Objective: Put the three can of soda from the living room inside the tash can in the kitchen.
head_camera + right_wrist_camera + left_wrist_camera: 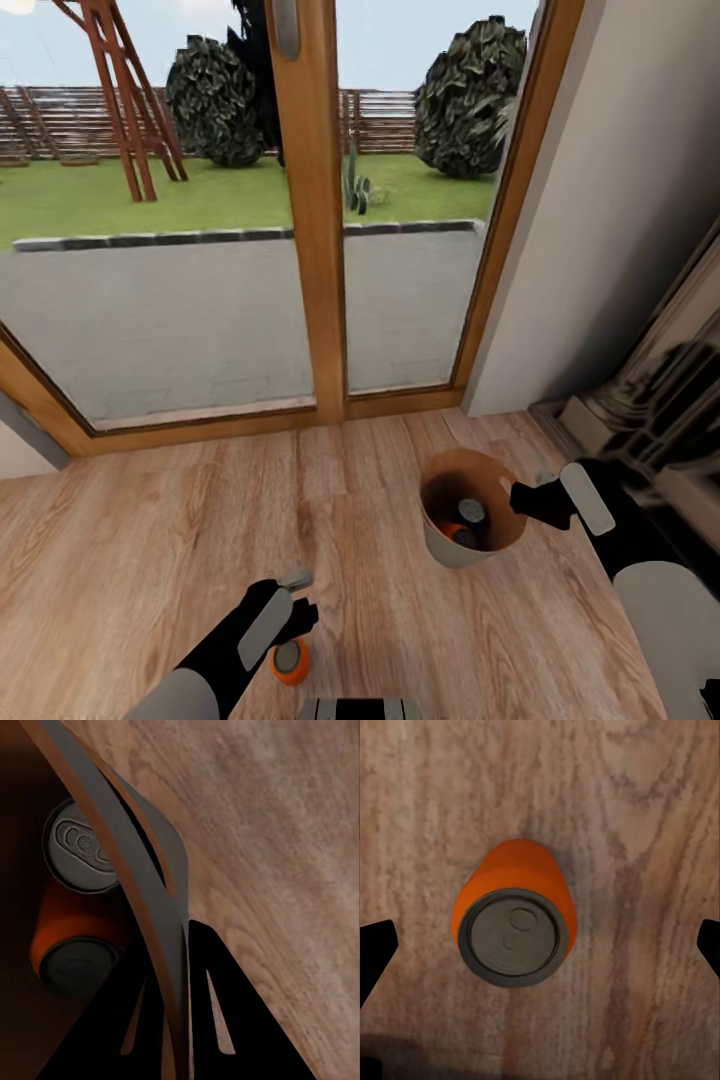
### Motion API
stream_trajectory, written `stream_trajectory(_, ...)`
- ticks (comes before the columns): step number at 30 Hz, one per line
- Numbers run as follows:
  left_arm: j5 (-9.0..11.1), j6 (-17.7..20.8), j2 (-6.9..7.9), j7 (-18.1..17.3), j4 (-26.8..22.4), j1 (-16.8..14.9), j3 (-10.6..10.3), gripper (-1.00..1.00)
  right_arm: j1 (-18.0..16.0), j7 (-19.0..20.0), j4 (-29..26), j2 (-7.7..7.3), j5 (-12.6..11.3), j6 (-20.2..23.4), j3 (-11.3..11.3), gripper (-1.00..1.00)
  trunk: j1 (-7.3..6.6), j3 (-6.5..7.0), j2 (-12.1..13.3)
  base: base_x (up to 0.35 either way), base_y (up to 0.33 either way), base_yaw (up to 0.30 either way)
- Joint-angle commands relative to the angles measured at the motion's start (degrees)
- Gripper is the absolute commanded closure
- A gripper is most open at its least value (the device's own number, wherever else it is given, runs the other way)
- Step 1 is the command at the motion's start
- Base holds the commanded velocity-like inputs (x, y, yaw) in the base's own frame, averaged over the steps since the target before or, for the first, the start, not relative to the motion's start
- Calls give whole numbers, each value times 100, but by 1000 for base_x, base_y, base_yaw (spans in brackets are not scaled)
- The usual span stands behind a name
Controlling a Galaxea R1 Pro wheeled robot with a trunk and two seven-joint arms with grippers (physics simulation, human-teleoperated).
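gripping trash can rim, right gripper; 2 cans inside. left gripper open over orange can.

Nothing readable is showing anywhere: the orange can, the two cans in the bucket and the glass door are bearing no legible text.

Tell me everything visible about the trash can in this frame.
The trash can is a small round tapered bucket, beige outside and dark brown inside, with no lid. It stands upright on the wood floor near the glass door. Two cans lie in it, one orange and one dark. The right gripper is shut on its rim.
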Motion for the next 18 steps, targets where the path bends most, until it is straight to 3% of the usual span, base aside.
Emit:
stream_trajectory(1,-3,-6,5,-3,4,-3,-2,-100,-3,32,-2,0,-73,0,-7,100,2,-22,-2,0,0,0)
stream_trajectory(18,-13,-253,58,-50,28,-22,-9,-100,-3,32,-4,-1,-76,0,-7,100,45,-399,-25,0,0,0)
